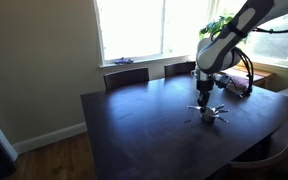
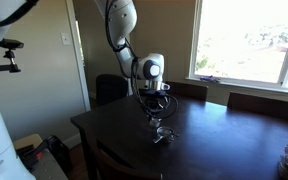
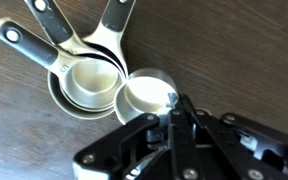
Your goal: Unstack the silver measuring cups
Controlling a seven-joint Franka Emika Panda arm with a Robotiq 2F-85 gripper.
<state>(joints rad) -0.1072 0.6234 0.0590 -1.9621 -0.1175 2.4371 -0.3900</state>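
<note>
Wrist view first: the fingers are pressed together, pinching the rim of one cup. That cup sits right at the fingertips, bowl up, pale inside. Just past it, on the side away from the fingers, the other cups lie nested, bowl inside bowl. Whether the pinched cup touches the nest or merely sits beside it, I can't tell. The handles fan out away from the fingers, flat across the surface, which is dark wood with a fine grain.

Pull back to an exterior view and the arm comes down from above, with the fingers low over the cups, a small shiny cluster directly beneath. The surface is broad, dark and glossy, and it catches a sheen of daylight.

Now the room. Behind the fingers, bright windows fill the back wall. Dark chairs are tucked in along the edge of the surface beyond the fingers. A leafy plant sits above and behind them at the glass. Off to the side is a beige wall with white trim, over a brown wood floor.

From the opposite angle, the arm arcs down and the cups glint just under the fingers, with a sunlit window beyond.
</note>
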